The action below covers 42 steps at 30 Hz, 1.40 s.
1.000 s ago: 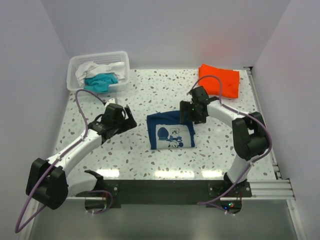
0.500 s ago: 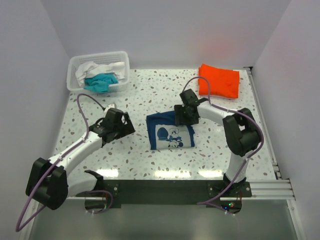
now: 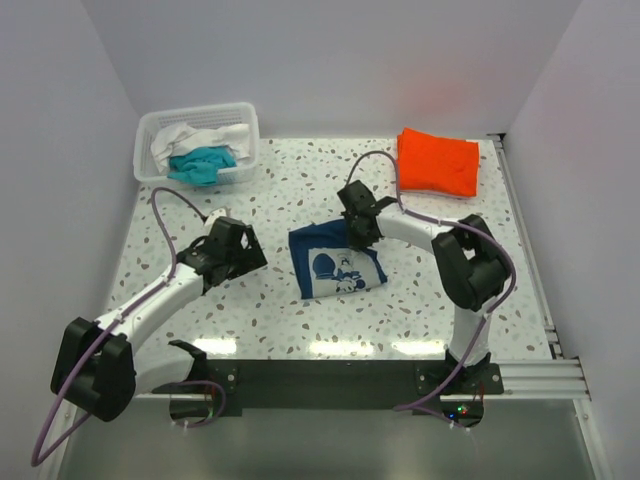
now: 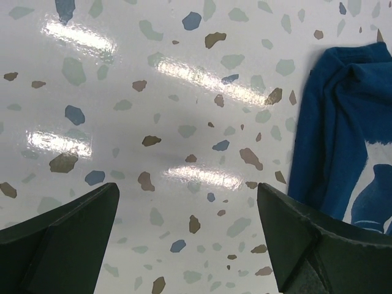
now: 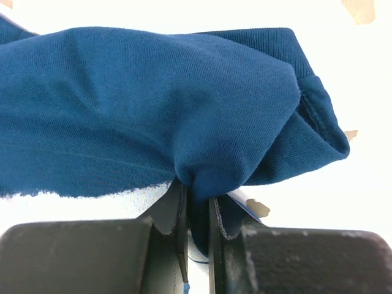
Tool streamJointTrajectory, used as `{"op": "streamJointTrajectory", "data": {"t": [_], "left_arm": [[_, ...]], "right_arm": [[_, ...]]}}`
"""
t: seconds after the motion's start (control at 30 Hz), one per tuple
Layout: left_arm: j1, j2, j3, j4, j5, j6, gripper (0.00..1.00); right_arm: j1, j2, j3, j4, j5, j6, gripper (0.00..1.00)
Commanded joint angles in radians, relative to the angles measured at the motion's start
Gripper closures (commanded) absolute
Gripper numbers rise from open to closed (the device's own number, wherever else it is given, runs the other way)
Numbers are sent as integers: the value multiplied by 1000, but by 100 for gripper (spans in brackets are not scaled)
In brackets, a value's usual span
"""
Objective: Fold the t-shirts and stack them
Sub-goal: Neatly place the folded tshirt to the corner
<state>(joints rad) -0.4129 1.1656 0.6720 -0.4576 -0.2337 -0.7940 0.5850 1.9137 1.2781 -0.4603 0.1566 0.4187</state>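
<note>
A folded navy blue t-shirt [image 3: 335,262] with a white print lies at the table's middle. My right gripper [image 3: 358,232] is shut on its far right edge; in the right wrist view blue cloth [image 5: 171,116] bunches up between the closed pads [image 5: 197,211]. An orange t-shirt [image 3: 438,161] lies folded at the back right. A teal t-shirt [image 3: 202,163] and a white one [image 3: 180,139] sit crumpled in the basket. My left gripper [image 3: 240,250] hovers open left of the navy shirt, whose edge [image 4: 343,135] shows at the right of the left wrist view, beyond the fingers [image 4: 306,239].
A white slatted plastic basket [image 3: 245,130] stands at the back left corner. The speckled tabletop [image 4: 153,122] lies under my left gripper. Walls close in on the left, back and right sides.
My right gripper moved left along the shirt's far edge and closed on the cloth; the shirt shifted slightly and rotated. My left gripper drifted a little left and stayed open.
</note>
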Motion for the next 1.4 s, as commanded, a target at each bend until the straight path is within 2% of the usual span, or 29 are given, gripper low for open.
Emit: {"op": "streamJointTrajectory", "data": {"t": [0.0, 0.07, 0.17, 0.53, 0.77, 1.03, 1.37], "left_arm": [[8, -30, 0, -10, -47, -21, 0], [10, -34, 6, -24, -56, -25, 0], [13, -34, 17, -39, -73, -27, 0], [20, -43, 52, -105, -131, -37, 0], [25, -46, 67, -130, -161, -47, 0], [29, -20, 86, -156, -214, -59, 0], [36, -6, 95, -173, -239, -65, 0]], "right_arm": [[6, 31, 85, -34, 179, -23, 100], [7, 34, 130, -50, 294, -31, 100], [6, 41, 190, -46, 386, -66, 100], [-24, 183, 454, 12, 622, -296, 100], [-112, 249, 599, 94, 644, -480, 100], [-209, 277, 691, 187, 656, -636, 100], [-232, 357, 862, 207, 669, -747, 100]]}}
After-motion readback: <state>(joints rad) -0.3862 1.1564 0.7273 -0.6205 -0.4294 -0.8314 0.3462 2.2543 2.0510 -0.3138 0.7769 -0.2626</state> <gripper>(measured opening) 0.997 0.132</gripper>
